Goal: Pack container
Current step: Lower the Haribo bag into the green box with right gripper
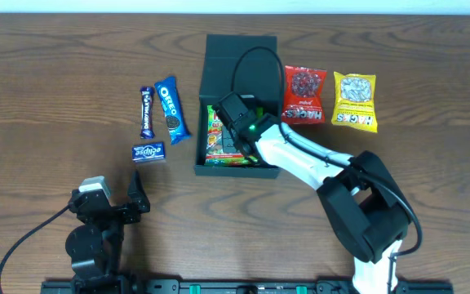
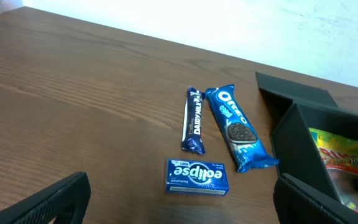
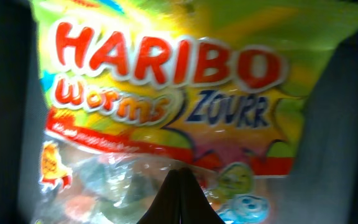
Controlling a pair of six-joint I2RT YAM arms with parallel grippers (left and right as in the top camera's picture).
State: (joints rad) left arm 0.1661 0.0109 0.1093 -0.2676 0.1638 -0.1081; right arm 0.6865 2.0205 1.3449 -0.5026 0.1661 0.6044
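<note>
The dark container (image 1: 201, 160) stands open at the table's middle with its flap lid (image 1: 240, 47) laid back; it also shows in the left wrist view (image 2: 294, 140). A green Haribo Worms bag (image 1: 216, 144) lies inside it and fills the right wrist view (image 3: 166, 74). My right gripper (image 1: 235, 122) reaches into the container, and its fingers (image 3: 178, 180) are pressed together on the bag's clear lower part. My left gripper (image 1: 117, 198) is open and empty near the front left edge, with its fingers (image 2: 180, 210) on either side of open table.
An Oreo pack (image 1: 170, 109) (image 2: 235, 124), a Dairy Milk bar (image 1: 146, 112) (image 2: 193, 118) and a blue Eclipse box (image 1: 148, 152) (image 2: 197, 177) lie left of the container. A red snack packet (image 1: 303, 95) and a yellow one (image 1: 355, 100) lie to its right.
</note>
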